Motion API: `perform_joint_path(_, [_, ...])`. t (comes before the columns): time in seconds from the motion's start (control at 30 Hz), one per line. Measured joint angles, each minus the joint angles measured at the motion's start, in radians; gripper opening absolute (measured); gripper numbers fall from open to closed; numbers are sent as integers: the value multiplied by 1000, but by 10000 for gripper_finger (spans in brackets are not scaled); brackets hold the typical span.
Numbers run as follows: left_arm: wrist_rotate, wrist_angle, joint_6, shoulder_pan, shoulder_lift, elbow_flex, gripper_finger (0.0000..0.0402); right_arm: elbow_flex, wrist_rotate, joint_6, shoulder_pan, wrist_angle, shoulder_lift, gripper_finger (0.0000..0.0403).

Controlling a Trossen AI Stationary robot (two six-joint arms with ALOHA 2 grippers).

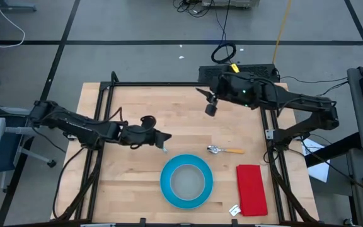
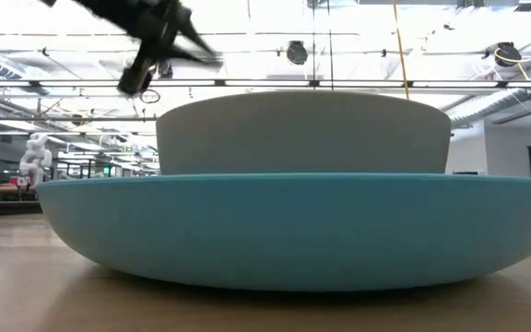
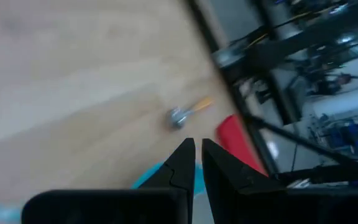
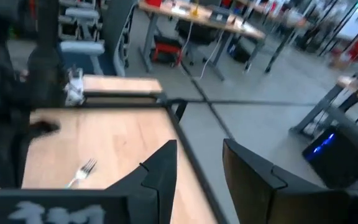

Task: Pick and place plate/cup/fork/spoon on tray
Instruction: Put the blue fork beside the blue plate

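The bright-blue plate point(image 1: 167, 183) lies on the wooden table near its front edge, and the pale-grey cup point(image 1: 188, 183) stands in it. Both fill the low view, the cup point(image 2: 302, 129) resting inside the plate point(image 2: 293, 231). My left gripper point(image 1: 167, 140) is just beyond the plate's far left rim, shut and empty above the slim fork point(image 4: 82, 173), which lies on the table. The spoon point(image 1: 224, 150), with a metal bowl and an orange handle, lies flat on the table to the plate's far right; it also shows in the left wrist view point(image 3: 185, 114). My right gripper point(image 1: 207, 101) is open and empty over the table's far middle. My left gripper comes level from the table's left, its two fingers point(image 3: 182, 163) almost together with only a slim gap. The gripper itself hides most of the fork from above. In the high view only a pale end of the fork point(image 1: 164, 149) sticks out at the near side of the fingertips.
A red rectangular cloth point(image 1: 251, 189) lies at the near right, with a small white tag point(image 1: 234, 210) by its near corner. A black frame rail point(image 1: 273, 135) runs along the table's right side. Bare wood lies between the two grippers.
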Motion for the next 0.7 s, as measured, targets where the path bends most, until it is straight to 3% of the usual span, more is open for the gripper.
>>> perform_joint_path(0.13, [-76,-56,215,-48,21,174,30,0,-1,27,25,-44,-16,120])
perform_joint_path(0.3, [-37,-11,572,-100,20,326,30,0,-1,83,58,-39,-20,120])
perform_joint_path(0.5, [3,79,729,-150,20,424,31,0,-1,4,85,-40,-22,120])
perform_joint_path(0.6, [-97,106,705,-161,19,438,31,0,-1,-20,92,-36,-32,120])
perform_joint_path(0.7, [-294,45,637,-168,20,438,31,0,-1,-19,93,-32,-55,120])
